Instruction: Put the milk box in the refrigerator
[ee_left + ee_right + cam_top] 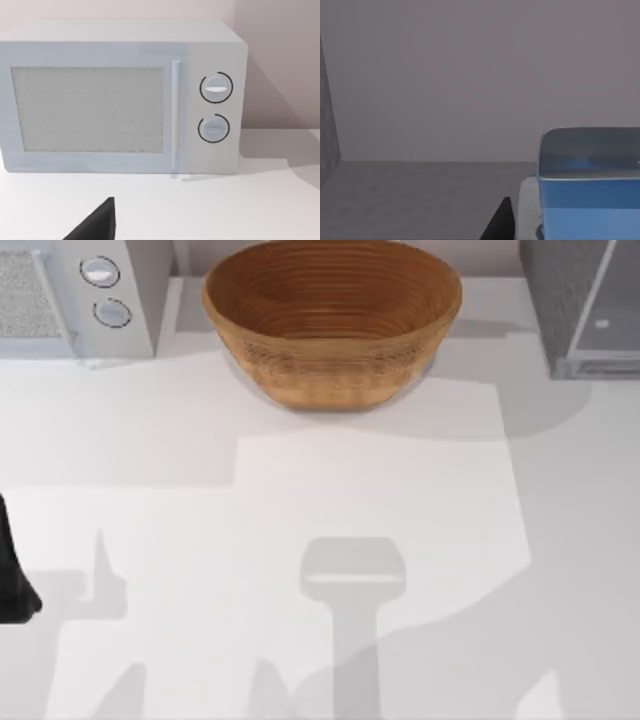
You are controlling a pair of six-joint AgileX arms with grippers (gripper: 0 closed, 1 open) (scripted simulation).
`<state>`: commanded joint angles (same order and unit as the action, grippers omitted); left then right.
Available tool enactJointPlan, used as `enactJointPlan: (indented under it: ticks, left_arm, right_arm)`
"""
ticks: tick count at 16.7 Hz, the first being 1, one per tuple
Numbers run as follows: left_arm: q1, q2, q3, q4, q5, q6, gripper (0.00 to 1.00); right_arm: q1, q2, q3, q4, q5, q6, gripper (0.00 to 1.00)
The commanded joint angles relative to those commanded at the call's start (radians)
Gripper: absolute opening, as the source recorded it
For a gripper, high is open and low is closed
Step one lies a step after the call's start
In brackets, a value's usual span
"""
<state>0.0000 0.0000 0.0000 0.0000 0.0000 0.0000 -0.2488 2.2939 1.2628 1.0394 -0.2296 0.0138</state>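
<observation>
Overhead, the white bench (300, 540) is seen carrying a woven bowl (332, 320) at the middle of its far edge, a white appliance (75, 295) with two round knobs (100, 272) at the far left, and the refrigerator (585, 305), speckled dark grey with a pale glassy panel, at the far right. A dark part of the left arm (12, 575) is cut by the left edge of the top view. From the left wrist, the same white appliance (120, 95) is shown face-on, with a mesh-textured window, a vertical handle and the two knobs (216, 88) stacked beside it; no writing can be read on it. One dark fingertip of the left pincer (97, 222) lies at the lower edge of that view, and whether its fingers are apart or together cannot be told. From the right wrist, the milk box (587, 192) is shown close up, its blue top and a sliver of white face visible, no lettering being legible; it lies just beside a dark fingertip of the right pincer (501, 222), before a plain grey interior with a speckled wall at one side. Whether the right pincer is clamped on the milk box cannot be told.
</observation>
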Motion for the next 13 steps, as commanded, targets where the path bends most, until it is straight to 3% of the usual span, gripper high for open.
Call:
enactJointPlan:
  ticks: [13]
  left_arm:
    - [0.0,0.0,0.0,0.0,0.0,0.0,1.0]
  right_arm:
    - [0.028,0.134,0.315,-0.193,0.031,-0.001,0.0]
